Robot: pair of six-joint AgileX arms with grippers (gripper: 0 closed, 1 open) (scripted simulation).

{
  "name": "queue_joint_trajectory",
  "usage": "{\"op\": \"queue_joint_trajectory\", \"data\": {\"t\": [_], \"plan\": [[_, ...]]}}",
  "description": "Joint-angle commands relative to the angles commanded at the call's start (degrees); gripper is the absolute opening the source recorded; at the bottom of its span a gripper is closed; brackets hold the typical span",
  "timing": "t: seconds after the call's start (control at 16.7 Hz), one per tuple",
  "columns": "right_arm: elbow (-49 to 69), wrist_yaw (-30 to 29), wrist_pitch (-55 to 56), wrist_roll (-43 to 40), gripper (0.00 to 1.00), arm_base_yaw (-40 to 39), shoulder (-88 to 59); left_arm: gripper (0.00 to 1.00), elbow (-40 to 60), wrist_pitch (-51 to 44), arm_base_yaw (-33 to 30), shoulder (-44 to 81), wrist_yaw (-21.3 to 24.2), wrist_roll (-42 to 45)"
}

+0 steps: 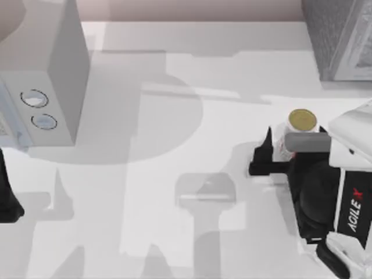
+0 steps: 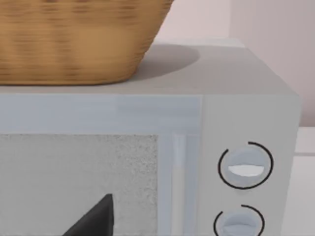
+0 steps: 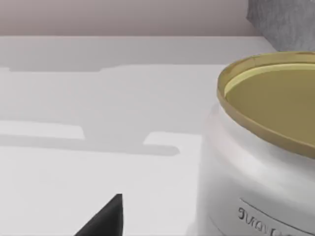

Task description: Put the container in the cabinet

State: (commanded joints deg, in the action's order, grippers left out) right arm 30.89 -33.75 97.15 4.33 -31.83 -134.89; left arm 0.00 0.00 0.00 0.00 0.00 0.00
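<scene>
Top view: one container (image 1: 302, 121) stands on the counter (image 1: 174, 116) at three o'clock, right end effector (image 1: 278, 152) spread wide beside it; one cabinet (image 1: 340, 38) at one o'clock. A closing finger could tip it. Left wrist view: one basket (image 2: 74, 39) atop one two-knob box (image 2: 246, 113). Right wrist view: container close.

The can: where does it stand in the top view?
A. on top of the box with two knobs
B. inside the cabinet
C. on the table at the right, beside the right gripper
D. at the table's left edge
C: the can stands upright on the table at the right, next to the right gripper.
</scene>
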Motion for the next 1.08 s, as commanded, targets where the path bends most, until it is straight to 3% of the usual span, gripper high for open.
{"op": "queue_joint_trajectory", "data": {"t": [0.66, 1.08], "plan": [[0.0, 0.0, 0.0, 0.0, 0.02, 0.0, 0.0, 1.0, 0.0, 0.0, 0.0, 0.0, 0.0, 0.0], [0.0, 0.0, 0.0, 0.0, 0.0, 0.0, 0.0, 1.0, 0.0, 0.0, 0.0, 0.0, 0.0, 0.0]]}}
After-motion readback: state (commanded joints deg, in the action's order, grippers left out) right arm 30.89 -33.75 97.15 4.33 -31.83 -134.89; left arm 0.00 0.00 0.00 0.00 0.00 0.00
